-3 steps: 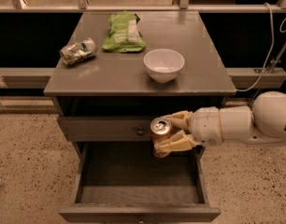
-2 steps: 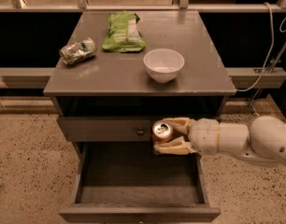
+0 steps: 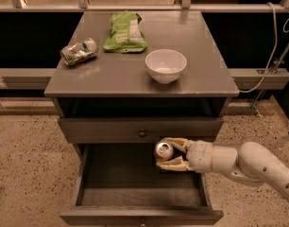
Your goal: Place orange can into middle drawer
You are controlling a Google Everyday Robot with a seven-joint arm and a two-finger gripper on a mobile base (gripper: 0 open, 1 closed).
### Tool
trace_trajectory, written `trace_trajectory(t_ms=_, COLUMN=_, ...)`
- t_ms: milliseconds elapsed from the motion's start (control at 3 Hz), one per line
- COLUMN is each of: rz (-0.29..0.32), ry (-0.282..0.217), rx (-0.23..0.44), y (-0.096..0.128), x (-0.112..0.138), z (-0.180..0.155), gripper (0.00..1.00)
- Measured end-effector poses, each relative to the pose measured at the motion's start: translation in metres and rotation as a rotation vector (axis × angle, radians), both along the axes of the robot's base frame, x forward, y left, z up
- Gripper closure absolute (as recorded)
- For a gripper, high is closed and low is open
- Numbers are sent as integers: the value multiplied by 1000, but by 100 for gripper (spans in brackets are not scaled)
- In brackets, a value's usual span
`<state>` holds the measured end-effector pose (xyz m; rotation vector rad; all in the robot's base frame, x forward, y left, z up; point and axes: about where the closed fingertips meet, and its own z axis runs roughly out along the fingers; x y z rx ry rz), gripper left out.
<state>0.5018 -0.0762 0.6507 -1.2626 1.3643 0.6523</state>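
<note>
The orange can, silver top facing up, is held in my gripper, whose pale fingers close around it from the right. The can hangs inside the open middle drawer, over its right half, just below the upper drawer's front. The drawer is pulled out and its dark floor shows nothing else in it. My white arm reaches in from the lower right.
The upper drawer with a small knob sits just above the can. On the cabinet top stand a white bowl, a crushed green-and-white can and a green snack bag. Speckled floor lies around the cabinet.
My gripper with the can has moved down from the upper drawer's front into the open middle drawer. The arm has dropped lower.
</note>
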Motion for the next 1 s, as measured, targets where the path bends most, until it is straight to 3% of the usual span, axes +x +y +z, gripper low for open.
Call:
trace_trajectory(t_ms=333, rz=-27, ry=147, rx=13, y=-11, x=-3, z=-71, gripper=100)
trace_trajectory(t_ms=667, rz=-41, ry=260, rx=30, y=-17, x=-13, z=-123, gripper=100)
trace_trajectory(t_ms=1000, rz=-77, ry=312, rx=32, y=-16, x=-14, z=-161, gripper=100)
